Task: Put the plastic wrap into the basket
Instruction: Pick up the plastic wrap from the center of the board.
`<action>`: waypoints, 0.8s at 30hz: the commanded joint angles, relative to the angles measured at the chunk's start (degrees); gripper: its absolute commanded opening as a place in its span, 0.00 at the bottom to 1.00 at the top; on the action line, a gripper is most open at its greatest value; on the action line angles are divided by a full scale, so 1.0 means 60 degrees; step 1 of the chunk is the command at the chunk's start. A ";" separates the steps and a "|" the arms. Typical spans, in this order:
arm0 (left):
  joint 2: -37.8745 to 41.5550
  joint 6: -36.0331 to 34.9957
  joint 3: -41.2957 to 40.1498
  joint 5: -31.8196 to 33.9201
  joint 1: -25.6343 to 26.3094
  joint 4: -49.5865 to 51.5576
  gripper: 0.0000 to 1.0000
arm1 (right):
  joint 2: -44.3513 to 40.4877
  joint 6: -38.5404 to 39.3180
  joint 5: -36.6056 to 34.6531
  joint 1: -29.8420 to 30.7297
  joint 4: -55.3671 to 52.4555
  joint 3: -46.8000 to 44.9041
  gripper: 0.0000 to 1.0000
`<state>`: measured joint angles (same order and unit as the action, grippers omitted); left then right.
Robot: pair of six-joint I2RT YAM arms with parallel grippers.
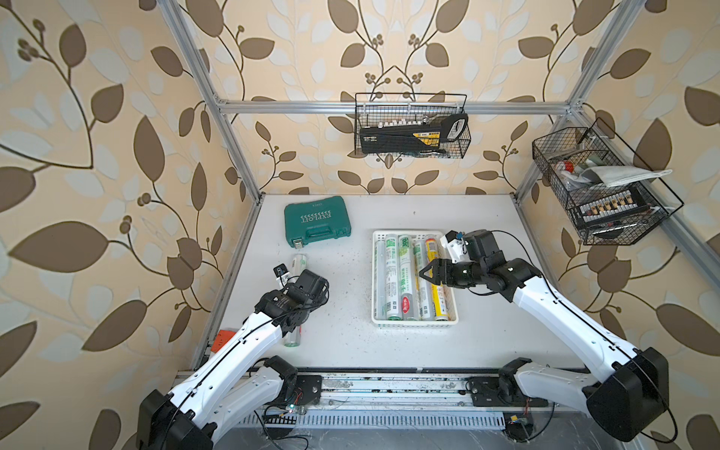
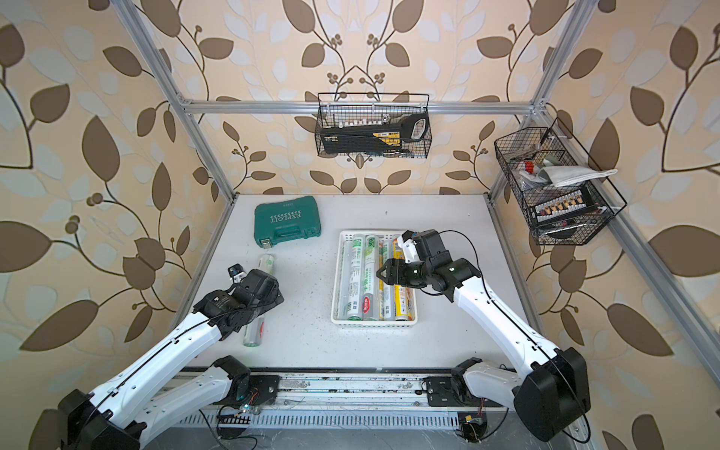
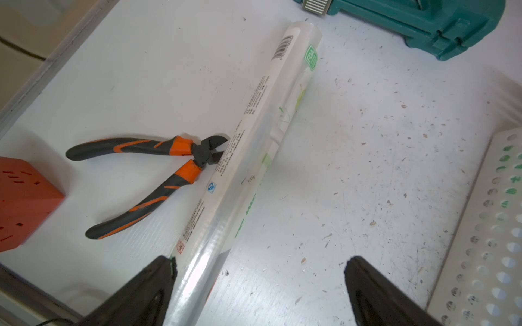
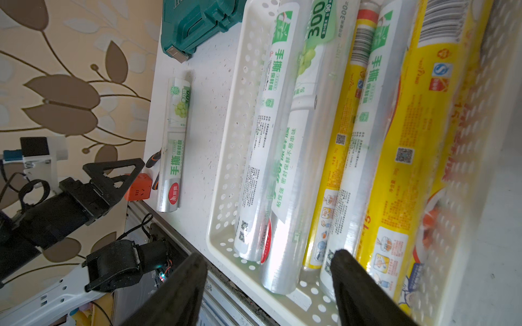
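Only the left wrist view shows the diagonal cutting pliers [image 3: 169, 166] in full. Their orange-and-black rubbery handles are splayed and the dark nose lies right against the loose roll of plastic wrap [image 3: 254, 158]. In both top views the left arm [image 1: 269, 315] hides the pliers and the roll's middle, so only the roll's two ends show. The right wrist view alone gives the roll's label: green grapes, green lettering and a red oval badge on glossy silver-white film.

The desk [image 1: 343, 343] is smooth and white, speckled with fine debris. From its centre, the loose roll lies at 9 o'clock with its long axis running 12 to 6. A teal moulded tool case [image 1: 317, 226] with a metal latch sits at 11 o'clock, and an orange slotted block [image 3: 25, 203] lies near the 8 o'clock edge. The basket [image 1: 415, 322] sits toward 3 o'clock — shallow, rectangular white plastic with round perforations in its walls. At least five slim cylinders [image 1: 405, 276] lie in it lengthwise, silver-green ones and a yellow one.

The left jaws are spread wide and released, holding nothing. The loose roll passes between them, hard by one black finger [image 3: 152, 285] and well apart from the other. The right jaws are parted and empty — they hover above the rolls in the basket, tips pointing to 9 o'clock.
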<state>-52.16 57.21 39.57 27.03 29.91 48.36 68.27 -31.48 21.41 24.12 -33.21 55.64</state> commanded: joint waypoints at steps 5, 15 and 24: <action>-0.0325 -0.0336 -0.0374 -0.0874 -0.0917 -0.1314 0.99 | 0.0084 0.0106 -0.0111 0.0050 0.0027 0.0300 0.73; -0.1035 -0.0569 -0.0834 -0.1530 -0.1807 -0.2163 0.99 | 0.0047 0.0216 -0.0470 0.0053 -0.0266 0.0358 0.73; -0.1220 -0.1224 -0.0963 -0.1774 -0.2099 -0.2623 0.99 | 0.0135 0.0259 -0.0441 0.0048 -0.0234 0.0337 0.73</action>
<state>-59.16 52.66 34.15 17.87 17.93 34.83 68.45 -30.65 19.49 24.16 -33.91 55.64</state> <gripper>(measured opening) 0.989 0.730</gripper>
